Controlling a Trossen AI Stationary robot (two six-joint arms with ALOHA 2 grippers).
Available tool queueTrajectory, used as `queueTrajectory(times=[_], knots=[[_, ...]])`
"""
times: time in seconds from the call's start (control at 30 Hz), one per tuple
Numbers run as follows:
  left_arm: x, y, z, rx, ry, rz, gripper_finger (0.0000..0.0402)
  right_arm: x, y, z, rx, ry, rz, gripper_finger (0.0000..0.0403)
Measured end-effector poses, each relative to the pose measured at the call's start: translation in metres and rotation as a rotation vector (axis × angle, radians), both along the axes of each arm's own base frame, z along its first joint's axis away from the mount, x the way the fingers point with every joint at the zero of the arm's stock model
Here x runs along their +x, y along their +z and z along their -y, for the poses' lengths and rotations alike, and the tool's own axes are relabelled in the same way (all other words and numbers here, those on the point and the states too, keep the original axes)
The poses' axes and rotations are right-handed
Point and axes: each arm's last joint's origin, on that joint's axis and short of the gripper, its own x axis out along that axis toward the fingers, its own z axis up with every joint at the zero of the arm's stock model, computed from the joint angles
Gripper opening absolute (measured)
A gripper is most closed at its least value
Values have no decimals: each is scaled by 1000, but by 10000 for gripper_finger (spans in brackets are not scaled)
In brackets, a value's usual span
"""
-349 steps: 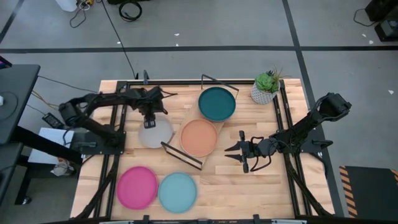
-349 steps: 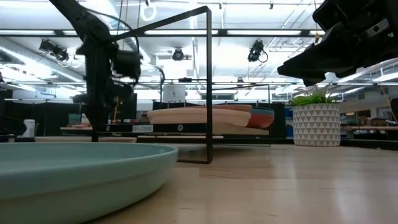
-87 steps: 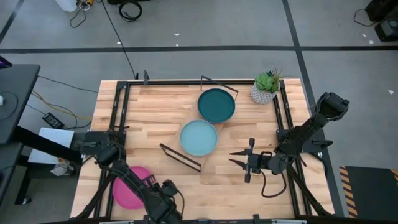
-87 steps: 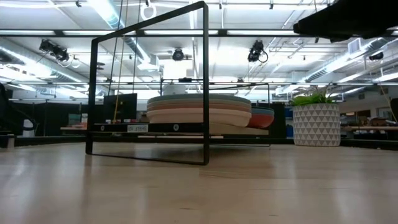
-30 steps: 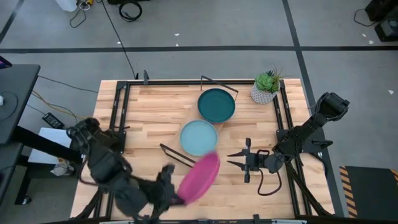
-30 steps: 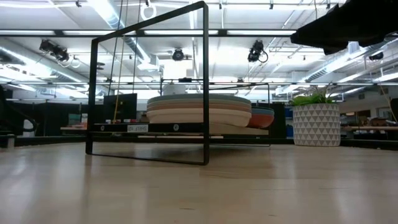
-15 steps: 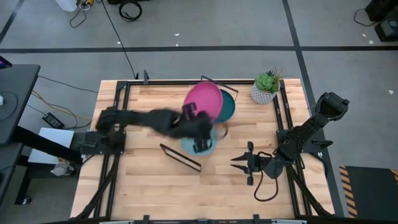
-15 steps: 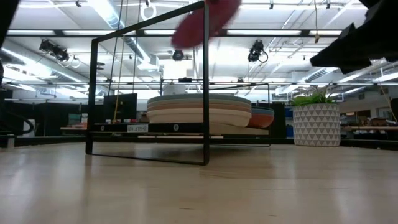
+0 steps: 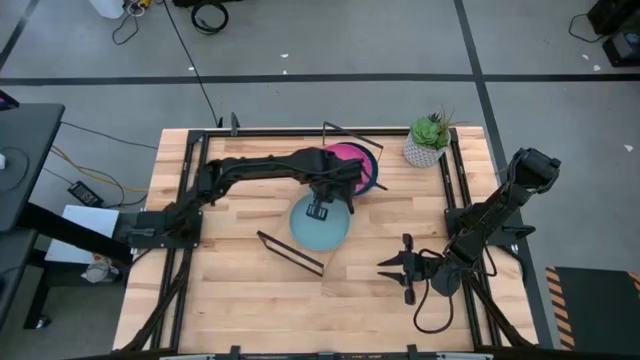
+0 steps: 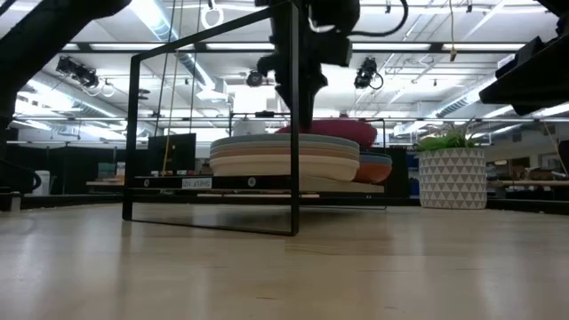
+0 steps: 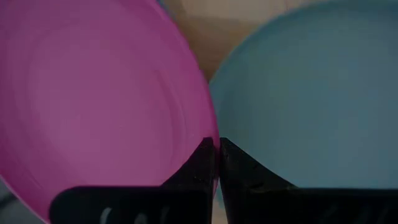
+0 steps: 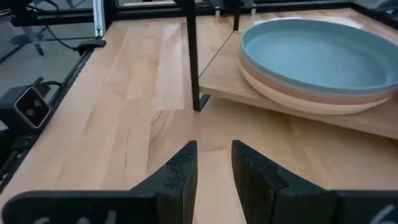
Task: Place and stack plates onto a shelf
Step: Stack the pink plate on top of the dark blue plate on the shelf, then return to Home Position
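A pink plate (image 9: pixel 350 160) hangs over the dark teal plate (image 9: pixel 373 176) at the shelf's far end, with my left gripper (image 9: pixel 325 192) shut on it. In the low view the pink plate (image 10: pixel 336 132) shows above the stacks. A light blue plate (image 9: pixel 320 224) tops the near stack (image 12: pixel 311 68) on the wooden shelf board (image 12: pixel 225 73), between black wire frames (image 10: pixel 213 124). My right gripper (image 9: pixel 400 268) waits open over the table to the shelf's right, nothing between its fingers (image 12: pixel 180 171). My left gripper pinches the pink plate's rim (image 11: pixel 208 134) between its two fingers, on the side nearest the light blue plate. The fingers (image 10: pixel 302 98) come from above, pointing down. The plate reaches from them toward the table's far edge; whether it touches the dark teal plate below I cannot tell.
A potted plant in a white patterned pot (image 9: pixel 427 140) stands at the table's far right corner, close to the shelf's far end. Black rails (image 9: pixel 190 200) run along both sides of the table. Bare wood (image 9: pixel 250 300) lies on the near half.
My left gripper has swung the pink plate up from the table's near edge, over the near stack, toward the shelf's far end, and has come down with it over the dark teal plate. My right gripper has shifted slightly toward the near edge.
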Motion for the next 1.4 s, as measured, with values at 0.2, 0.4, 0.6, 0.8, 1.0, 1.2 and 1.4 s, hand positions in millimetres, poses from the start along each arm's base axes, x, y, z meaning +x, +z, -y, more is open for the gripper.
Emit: queueTrajectory(times=[0.2, 0.4, 0.6, 0.8, 1.0, 1.2, 1.4], knots=[[2, -7, -11, 100, -178, -59, 24, -1, 0, 0, -9, -19, 8, 105], [1, -6, -14, 135, -166, -67, 96, -2, -2, 1, -6, -38, -4, 105], [-3, 2, -7, 122, -26, -32, 160, -3, -2, 0, -7, -34, -2, 105], [-24, 42, -7, -59, 124, 107, 131, -7, -2, -3, -26, -32, 11, 105], [-62, 42, 0, -107, 188, 133, 87, -8, -1, -5, -36, -28, 17, 105], [-120, 34, 8, -164, 235, 324, 58, -8, 0, -5, -69, -2, 23, 105], [-178, 29, 17, -206, 276, 560, 51, -3, 12, -10, -38, 23, 117, 105]])
